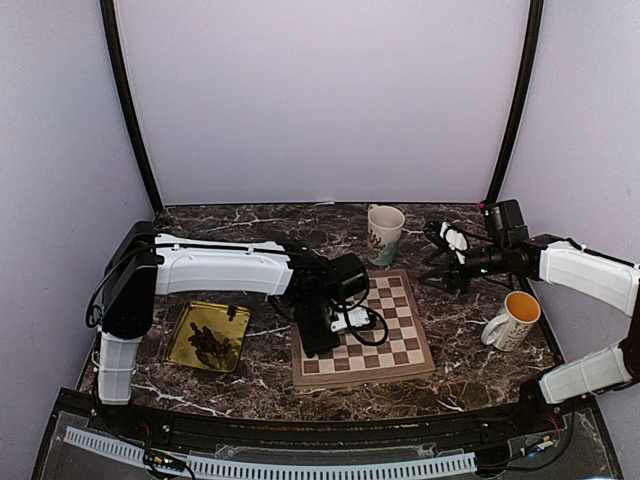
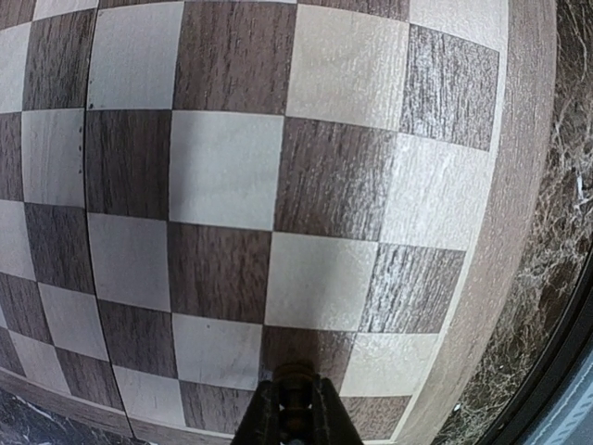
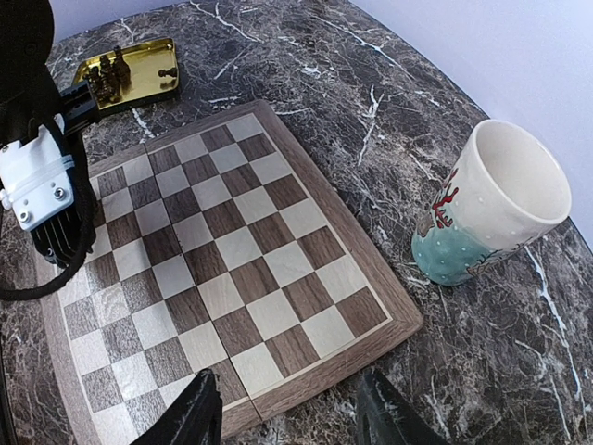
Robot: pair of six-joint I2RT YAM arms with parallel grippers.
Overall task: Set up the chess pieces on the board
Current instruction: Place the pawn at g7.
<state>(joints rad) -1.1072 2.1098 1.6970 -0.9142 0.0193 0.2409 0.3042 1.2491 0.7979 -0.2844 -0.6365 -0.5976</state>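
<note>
The wooden chequered board [image 1: 395, 330] lies at the table's centre and shows no pieces standing on it. My left gripper [image 1: 318, 345] hangs over its near-left part, shut on one dark chess piece [image 2: 295, 400] held just above a dark square near the board's edge [image 2: 519, 278]. The other dark chess pieces [image 1: 210, 343] lie heaped in the gold tray [image 1: 190, 318] left of the board; they also show in the right wrist view [image 3: 111, 69]. My right gripper [image 1: 447, 262] is open and empty, raised beyond the board's far right corner [image 3: 398, 320].
A white and teal mug [image 1: 385, 233] stands behind the board; in the right wrist view it [image 3: 491, 209] is right of the board's corner. A white mug with a yellow inside [image 1: 514, 321] stands right of the board. Dark marble table, walls on three sides.
</note>
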